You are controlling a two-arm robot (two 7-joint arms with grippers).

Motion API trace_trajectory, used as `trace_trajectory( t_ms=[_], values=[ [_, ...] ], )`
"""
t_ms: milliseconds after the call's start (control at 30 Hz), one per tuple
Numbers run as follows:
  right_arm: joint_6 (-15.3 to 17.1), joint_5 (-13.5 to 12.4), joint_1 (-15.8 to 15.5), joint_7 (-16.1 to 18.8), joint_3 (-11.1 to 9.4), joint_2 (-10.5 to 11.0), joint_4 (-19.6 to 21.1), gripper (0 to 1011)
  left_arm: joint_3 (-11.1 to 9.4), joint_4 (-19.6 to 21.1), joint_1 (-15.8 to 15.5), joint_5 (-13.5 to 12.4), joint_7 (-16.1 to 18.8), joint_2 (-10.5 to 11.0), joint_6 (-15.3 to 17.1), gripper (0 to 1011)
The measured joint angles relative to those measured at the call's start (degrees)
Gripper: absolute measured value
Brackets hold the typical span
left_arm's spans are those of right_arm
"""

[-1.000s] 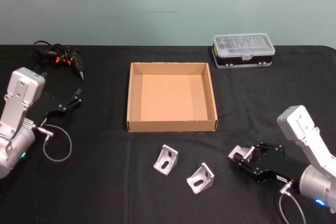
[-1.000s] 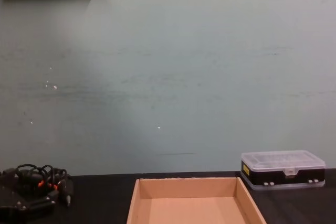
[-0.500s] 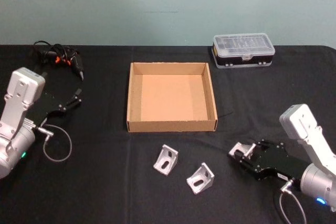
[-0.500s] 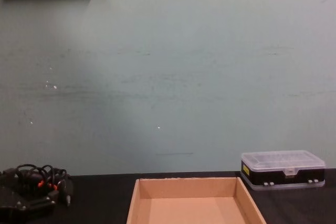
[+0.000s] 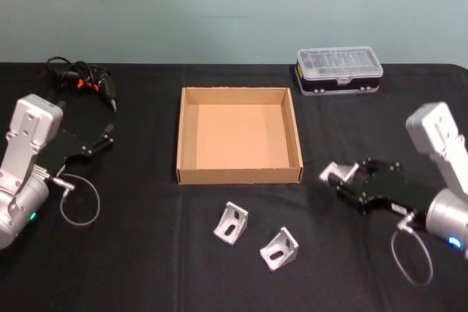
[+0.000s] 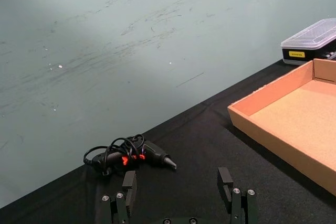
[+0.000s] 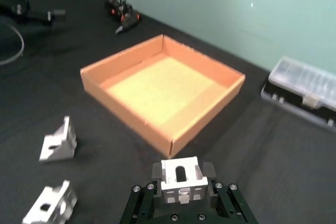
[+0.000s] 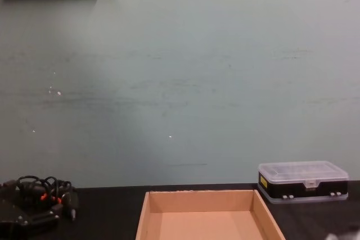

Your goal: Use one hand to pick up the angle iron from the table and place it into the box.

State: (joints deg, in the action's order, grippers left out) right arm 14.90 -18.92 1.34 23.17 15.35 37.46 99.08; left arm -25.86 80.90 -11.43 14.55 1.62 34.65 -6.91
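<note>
The box [image 5: 238, 174] is set at the middle of the counter [image 5: 146, 261], its top open and its walls low. Between its front wall and the counter's near edge a broad stretch of black surface is seen. It is broken by one loose iron [image 5: 231, 223] and a second loose iron [image 5: 278, 248], which lie near each other but apart, and clear of the box. A case [image 5: 338, 71] is placed beyond the box's far right corner, close to the counter's back edge and apart from the box. A corded tool [image 5: 82, 82] is left near the far left corner. The left claw [image 5: 97, 142] is parked at the left, well away from the box, with its fingers spread wide.

The right claw [image 5: 338, 175] is found just to the right of the box's front right corner, apart from the wall. It is closed on the angle iron [image 5: 333, 172], which is clamped between the fingertips with its slotted face turned back toward the wrist. In the right wrist view, the angle iron [image 7: 180, 182] is seen at the claw's very tip, with the box's near corner [image 7: 170, 148] directly ahead of it and a strip of counter between them.
</note>
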Motion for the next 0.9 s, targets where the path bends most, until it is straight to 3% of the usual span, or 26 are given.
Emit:
trace_trajectory(
  t_ms=[267,400,700,900],
  values=[
    [2.47,0.0,6.77,2.03,1.49,-1.33,-1.54,456,0.0,0.0,0.0,0.0,0.0,0.0,0.0,1011],
    [3.75,0.37,10.99,2.78,3.37,-2.81,-3.92,456,0.0,0.0,0.0,0.0,0.0,0.0,0.0,1011],
    [6.32,2.14,22.61,5.1,9.25,-8.09,-13.47,456,0.0,0.0,0.0,0.0,0.0,0.0,0.0,1011],
    [6.83,2.84,27.52,6.1,11.69,-10.73,-18.92,456,0.0,0.0,0.0,0.0,0.0,0.0,0.0,1011]
  ],
)
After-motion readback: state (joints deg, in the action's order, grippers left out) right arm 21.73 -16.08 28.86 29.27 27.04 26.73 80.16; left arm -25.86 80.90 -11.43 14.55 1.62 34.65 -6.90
